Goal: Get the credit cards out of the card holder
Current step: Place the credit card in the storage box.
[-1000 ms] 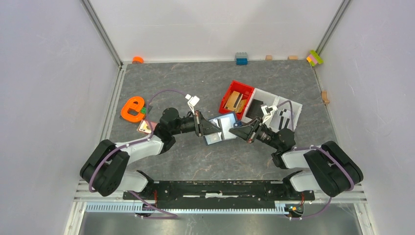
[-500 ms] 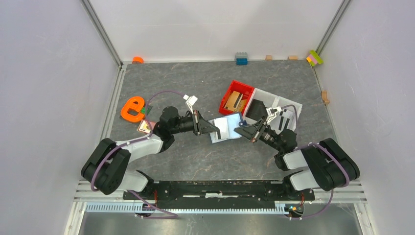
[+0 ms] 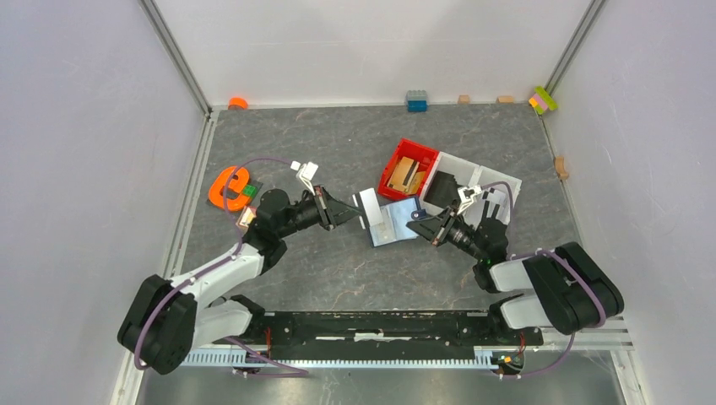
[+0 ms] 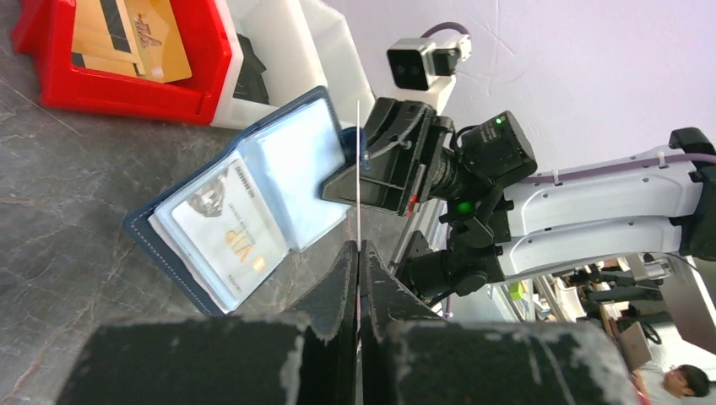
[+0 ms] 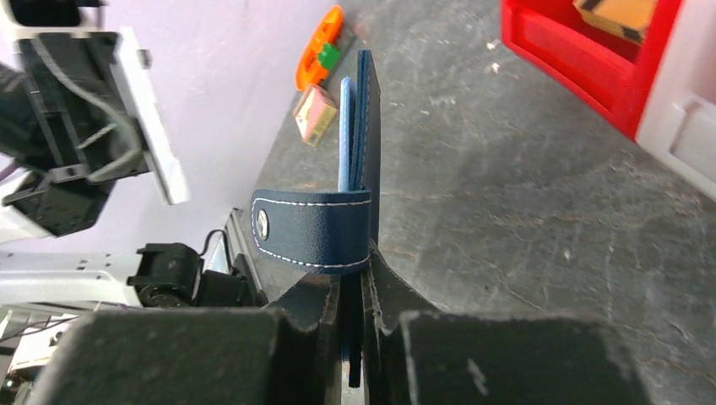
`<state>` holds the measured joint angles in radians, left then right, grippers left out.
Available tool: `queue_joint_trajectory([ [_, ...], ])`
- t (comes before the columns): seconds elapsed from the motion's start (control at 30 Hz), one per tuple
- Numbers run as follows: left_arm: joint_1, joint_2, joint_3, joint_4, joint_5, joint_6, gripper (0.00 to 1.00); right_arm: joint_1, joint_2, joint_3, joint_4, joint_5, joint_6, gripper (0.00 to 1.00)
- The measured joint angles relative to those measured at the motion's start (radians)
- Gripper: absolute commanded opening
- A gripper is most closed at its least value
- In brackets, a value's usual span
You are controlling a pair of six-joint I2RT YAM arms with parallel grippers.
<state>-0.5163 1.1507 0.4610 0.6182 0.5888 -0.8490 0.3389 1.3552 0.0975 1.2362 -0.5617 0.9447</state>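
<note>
Card holder [image 3: 395,222]: mid-table, open, pale blue pockets facing left arm. Long axis runs near-left to far-right in top view. Near-left end clear of table, far-right end lifted.
Right gripper [image 3: 420,224]: clamped tight on holder's right edge, snap tab [image 5: 312,228] draped across fingers.
VIP card [image 4: 221,228]: in clear pocket.
Credit card [image 3: 369,207]: out of holder, just left of it, pinched edge-on in closed left gripper [image 4: 358,251].
Red tray [image 4: 127,89], white tray [image 4: 283,38]: just behind holder.
Orange letter piece [image 3: 228,187]: far left, well apart.
</note>
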Motion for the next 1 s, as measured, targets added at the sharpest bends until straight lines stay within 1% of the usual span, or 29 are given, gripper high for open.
queue_joint_trajectory([
  [0.17,0.0,-0.032,-0.008,-0.022,-0.038,0.018,0.02,0.042,0.083,0.034,-0.056,0.024,-0.033,0.21],
  [0.27,0.0,-0.03,-0.01,-0.04,-0.04,0.021,0.02,0.08,0.121,0.07,-0.103,0.042,-0.061,0.4],
  [0.37,0.0,-0.025,-0.01,-0.041,-0.039,0.021,0.02,0.086,0.107,0.079,-0.177,0.091,-0.106,0.54],
  [0.47,0.0,-0.018,-0.01,-0.041,-0.039,0.021,0.02,0.082,0.063,0.091,-0.29,0.162,-0.164,0.57],
  [0.57,0.0,-0.006,-0.01,-0.04,-0.036,0.021,0.02,0.065,0.019,0.095,-0.352,0.208,-0.198,0.6],
  [0.67,0.0,0.017,-0.01,-0.032,-0.026,0.021,0.02,0.042,-0.067,0.095,-0.428,0.253,-0.238,0.68],
  [0.77,0.0,0.036,-0.01,-0.009,-0.006,0.018,0.02,0.034,-0.2,0.097,-0.51,0.295,-0.3,0.82],
  [0.8,0.0,0.042,-0.01,0.001,0.001,0.016,0.02,0.034,-0.247,0.097,-0.53,0.301,-0.323,0.85],
  [0.9,-0.002,0.063,-0.01,0.049,0.031,0.003,0.02,0.033,-0.326,0.099,-0.533,0.264,-0.367,0.87],
  [1.0,-0.01,0.092,-0.01,0.102,0.059,-0.014,0.02,0.045,-0.323,0.109,-0.48,0.164,-0.374,0.85],
])
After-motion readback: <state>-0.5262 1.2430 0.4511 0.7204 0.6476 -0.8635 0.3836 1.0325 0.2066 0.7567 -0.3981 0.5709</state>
